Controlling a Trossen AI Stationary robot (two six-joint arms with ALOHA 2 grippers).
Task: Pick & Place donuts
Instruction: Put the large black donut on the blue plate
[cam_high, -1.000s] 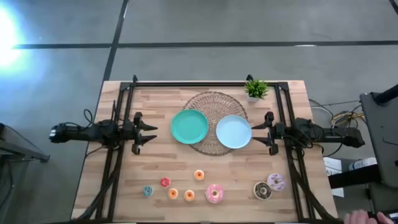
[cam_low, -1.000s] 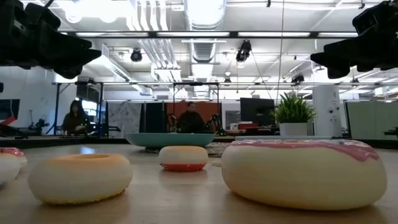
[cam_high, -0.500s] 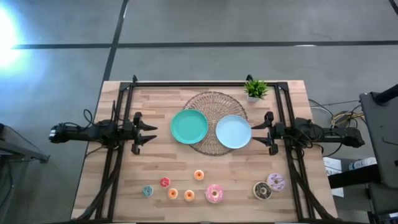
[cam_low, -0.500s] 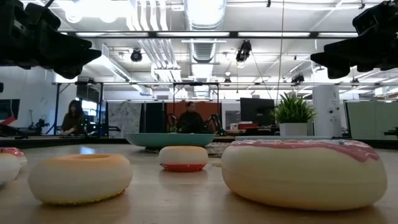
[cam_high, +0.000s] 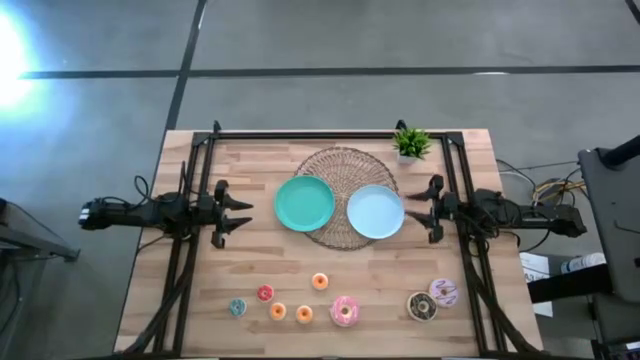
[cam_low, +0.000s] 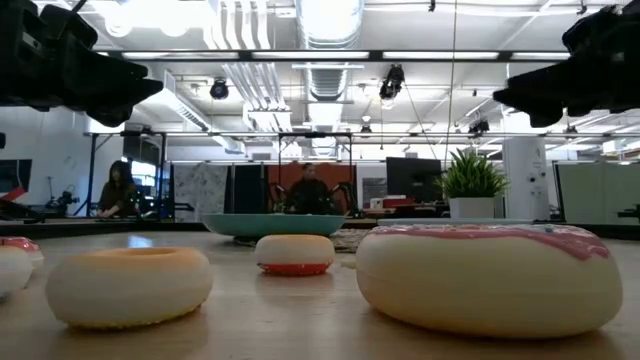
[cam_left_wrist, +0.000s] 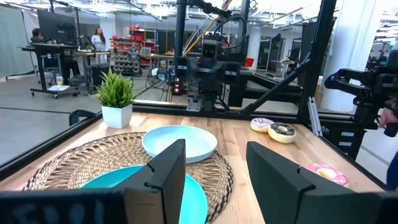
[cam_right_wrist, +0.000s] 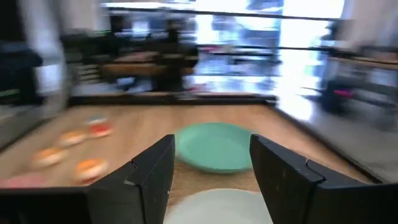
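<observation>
My two pincers, left (cam_high: 243, 210) and right (cam_high: 412, 209), hang spread and empty above the worktop (cam_high: 200, 270), donuts (cam_high: 344, 310) lying untouched below.

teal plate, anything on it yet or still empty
Empty. From above, the teal plate shows only bare surface, and all eight donuts, such as the pink donut, lie on the table nearer the front edge.

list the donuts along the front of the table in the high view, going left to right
blue donut → red donut → orange donut → yellow-orange donut → orange donut set farther back → pink donut → chocolate donut → lilac sprinkled donut
</observation>
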